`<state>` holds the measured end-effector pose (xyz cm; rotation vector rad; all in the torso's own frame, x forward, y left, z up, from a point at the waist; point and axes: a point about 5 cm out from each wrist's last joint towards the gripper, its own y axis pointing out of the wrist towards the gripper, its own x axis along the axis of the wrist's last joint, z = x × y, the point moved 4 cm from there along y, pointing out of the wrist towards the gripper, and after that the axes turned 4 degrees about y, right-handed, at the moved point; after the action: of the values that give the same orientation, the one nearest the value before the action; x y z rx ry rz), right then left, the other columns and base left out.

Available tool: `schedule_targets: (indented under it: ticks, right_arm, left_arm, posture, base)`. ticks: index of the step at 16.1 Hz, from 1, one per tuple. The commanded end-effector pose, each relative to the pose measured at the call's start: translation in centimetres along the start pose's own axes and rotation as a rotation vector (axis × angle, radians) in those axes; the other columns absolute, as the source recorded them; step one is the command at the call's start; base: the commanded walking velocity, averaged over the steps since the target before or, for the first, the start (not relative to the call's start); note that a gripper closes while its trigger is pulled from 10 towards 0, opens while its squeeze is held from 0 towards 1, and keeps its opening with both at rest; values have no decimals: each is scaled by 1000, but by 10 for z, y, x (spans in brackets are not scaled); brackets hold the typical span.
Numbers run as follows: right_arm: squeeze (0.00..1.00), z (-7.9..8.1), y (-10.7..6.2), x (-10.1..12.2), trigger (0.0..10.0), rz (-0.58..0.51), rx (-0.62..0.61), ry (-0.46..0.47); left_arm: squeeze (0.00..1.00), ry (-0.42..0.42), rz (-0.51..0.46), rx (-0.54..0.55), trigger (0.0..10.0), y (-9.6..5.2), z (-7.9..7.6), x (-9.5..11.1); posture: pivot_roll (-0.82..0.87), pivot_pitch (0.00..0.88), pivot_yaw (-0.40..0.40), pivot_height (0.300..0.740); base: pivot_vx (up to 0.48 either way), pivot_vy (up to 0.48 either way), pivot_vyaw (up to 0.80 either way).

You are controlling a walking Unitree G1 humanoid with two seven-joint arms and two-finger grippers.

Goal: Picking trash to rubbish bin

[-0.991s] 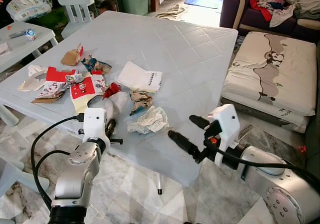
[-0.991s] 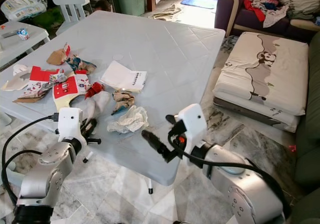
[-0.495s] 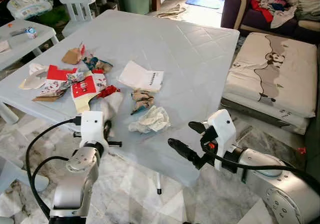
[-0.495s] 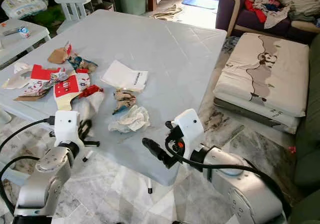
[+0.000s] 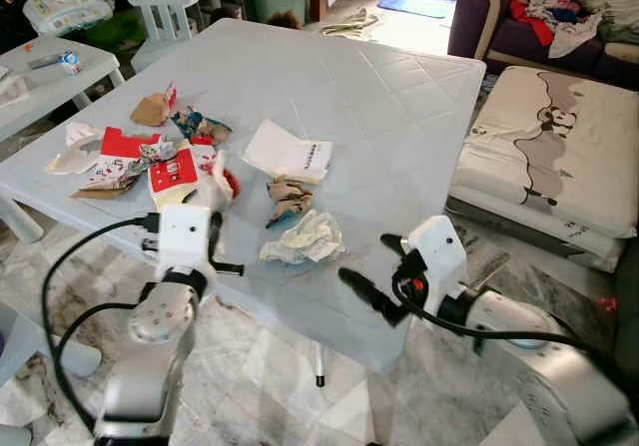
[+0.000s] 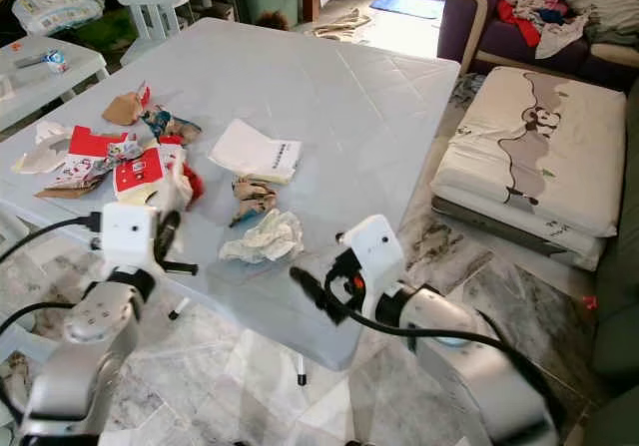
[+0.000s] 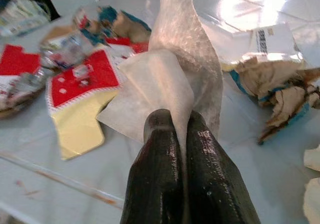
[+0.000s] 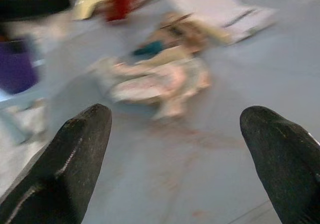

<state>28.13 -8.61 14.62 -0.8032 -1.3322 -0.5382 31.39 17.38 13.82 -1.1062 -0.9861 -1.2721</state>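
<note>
Two grippers are over the near edge of the pale blue table (image 5: 399, 97). On the left, the left gripper (image 7: 176, 129) has its fingers pressed together on a white sheet of wrapper (image 7: 170, 78), which stands up from the fingertips just above the tabletop. Beyond it, further left and far, lie a red-and-yellow packet (image 7: 75, 91), a red carton (image 5: 118, 147) and a brown scrap (image 5: 150, 112). On the right, the right gripper (image 8: 175, 134) has its fingers spread wide and holds nothing. It hangs at the near edge, and a crumpled white paper (image 5: 305, 238) lies on the table just beyond it and slightly left, apart from both fingertips. A brown crumpled wrapper (image 5: 288, 197) sits behind that, then a flat white leaflet (image 5: 288, 152).
</note>
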Motion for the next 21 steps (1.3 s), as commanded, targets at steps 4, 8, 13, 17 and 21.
schedule_targets:
  ticks: [4,8,13,17,21]
  right_arm:
    - [0,-14,18,0,10000,-56,-63,-51]
    - [0,-18,26,5,10000,-101,-56,-65]
    - [490,-15,37,21,10000,-213,-47,-70]
    - [1000,-4,44,20,10000,-222,-10,-89]
    - [0,4,56,20,10000,-242,10,-81]
  left_arm:
    - [0,9,-29,-5,0,-22,7,1]
    - [0,4,-23,-26,0,-30,6,-2]
    - [0,1,-41,-59,0,-31,6,0]
    - [0,0,-41,-59,0,-32,7,0]
    - [0,22,-71,-46,0,-33,9,6]
  posture:
    - [102,110,-5,740]
    - [115,112,0,740]
    - [123,115,16,740]
    - [129,114,16,740]
    - [128,118,23,740]
  base:
    - [0,0,0]
    - [0,0,0]
    - [0,0,0]
    - [0,0,0]
    - [0,0,0]
